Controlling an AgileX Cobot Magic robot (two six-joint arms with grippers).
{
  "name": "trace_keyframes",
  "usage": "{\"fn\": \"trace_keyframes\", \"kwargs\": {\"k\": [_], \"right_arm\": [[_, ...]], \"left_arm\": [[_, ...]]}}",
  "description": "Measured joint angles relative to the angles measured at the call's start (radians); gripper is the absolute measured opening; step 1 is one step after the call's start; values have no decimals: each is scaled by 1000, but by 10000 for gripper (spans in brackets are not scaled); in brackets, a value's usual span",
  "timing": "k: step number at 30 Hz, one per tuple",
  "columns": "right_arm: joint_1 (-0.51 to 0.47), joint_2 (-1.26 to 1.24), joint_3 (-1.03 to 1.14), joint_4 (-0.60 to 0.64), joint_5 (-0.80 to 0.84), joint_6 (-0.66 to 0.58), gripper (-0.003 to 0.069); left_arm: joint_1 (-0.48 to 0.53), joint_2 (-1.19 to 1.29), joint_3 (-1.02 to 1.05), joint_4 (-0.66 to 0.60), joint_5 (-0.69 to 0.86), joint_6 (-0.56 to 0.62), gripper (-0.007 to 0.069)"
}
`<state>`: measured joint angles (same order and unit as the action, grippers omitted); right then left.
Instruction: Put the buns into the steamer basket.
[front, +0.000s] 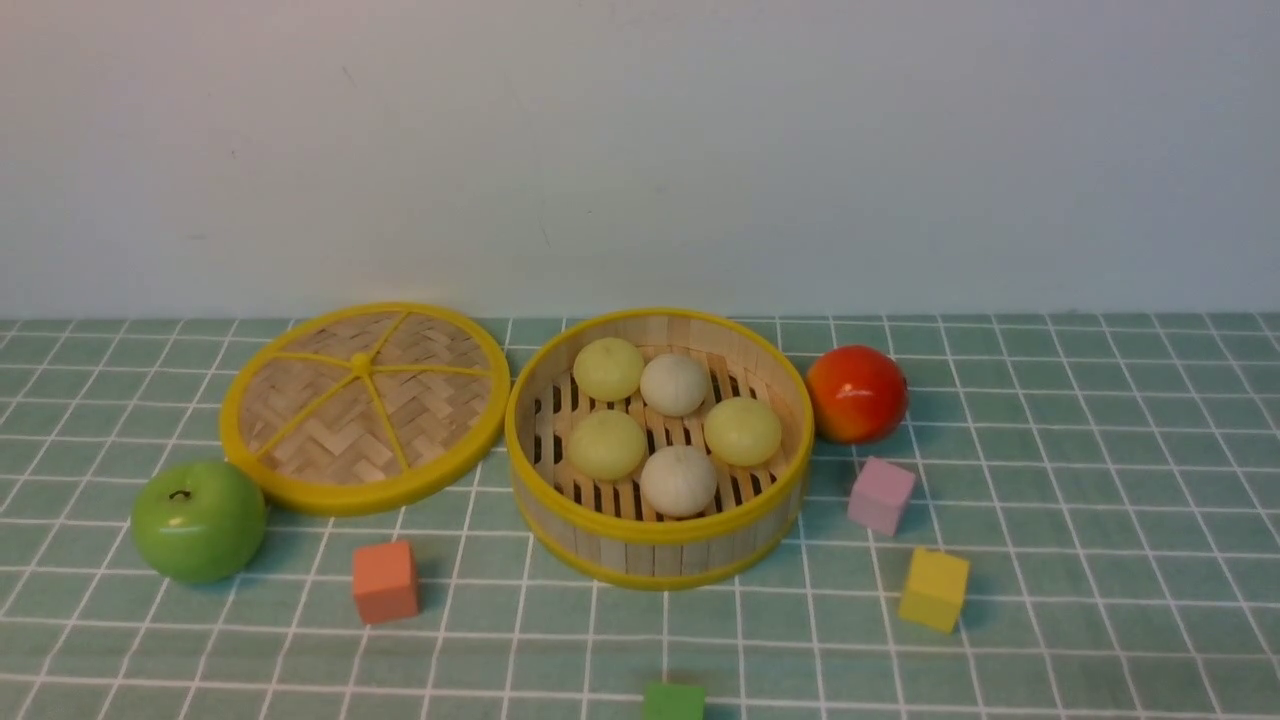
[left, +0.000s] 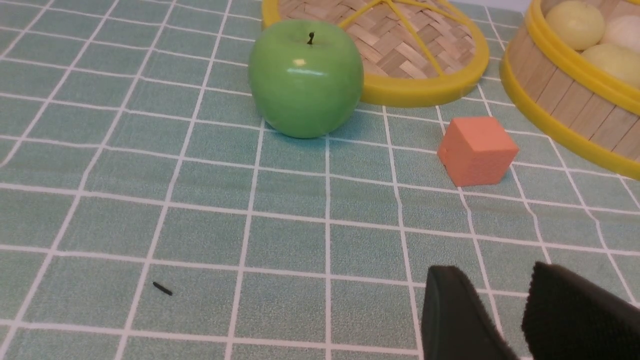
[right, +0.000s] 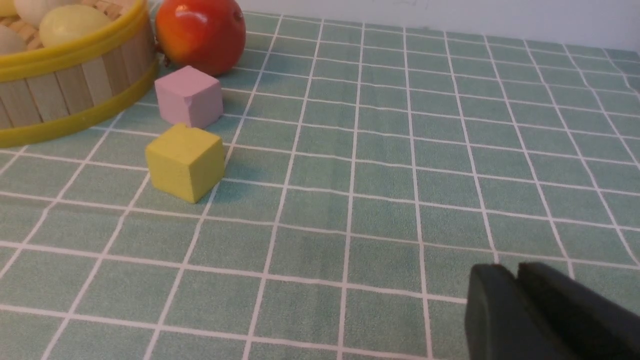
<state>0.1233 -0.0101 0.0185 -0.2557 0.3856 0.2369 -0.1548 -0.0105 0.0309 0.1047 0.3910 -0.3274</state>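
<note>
Left gripper (left: 505, 320): nearest the camera, low over the cloth with nothing between its jaws; a clear gap shows between the two dark fingers, so it stands moderately open.
Right gripper (right: 517, 310): also low and near, holding nothing; its fingers stand almost together with only a thin slit between, though the corner of the right wrist view cuts them off, so I cannot tell whether it is open or shut.
Green cube (front: 673, 700): at the near edge of the front view.
Orange cube (front: 385, 581): nearer than the basket, on the left (with the yellow cube (front: 934, 588) likewise on the right).
Steamer basket (front: 660, 545): centre of the table, ahead of both grippers, between them.
Buns (front: 678, 480): all five lie inside the basket on the slats; none remains outside.
Deciding relation: neither arm is clearly nearer, and no bun is left to fetch, so the task looks finished.
Lid (front: 365, 408): flat, left of the basket, seemingly touching its rim.
</note>
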Motion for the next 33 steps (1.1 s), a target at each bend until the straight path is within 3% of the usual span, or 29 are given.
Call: {"fn": "trace_keyframes", "kwargs": {"k": [33], "right_arm": [[0,0,0,0,0,0,129]], "left_arm": [[0,0,0,0,0,0,238]]}}
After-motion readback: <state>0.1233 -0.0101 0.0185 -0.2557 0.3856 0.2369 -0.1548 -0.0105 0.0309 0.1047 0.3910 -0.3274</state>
